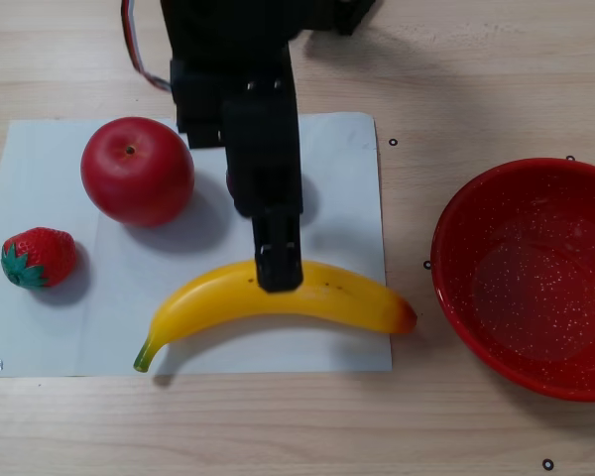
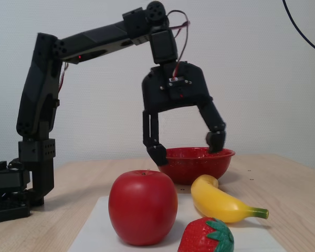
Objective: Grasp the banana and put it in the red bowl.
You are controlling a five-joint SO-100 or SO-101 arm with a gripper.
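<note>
The arm [image 2: 89,44] is matte black plastic throughout, built of boxy links joined by blocky motor housings with round hubs. Its base [image 2: 10,197] is a squat black block. Thin red and pale cables [image 2: 182,39] loop from the top joint to the wrist housing, and a red-and-white bundle [image 1: 134,45] shows at 10 o'clock in the other view. A tiny red light glows on the upper link. Small silver screws dot the wrist block. The pincer [image 2: 186,149] has two angular black fingers [image 2: 216,137] with chunky tips.
</note>
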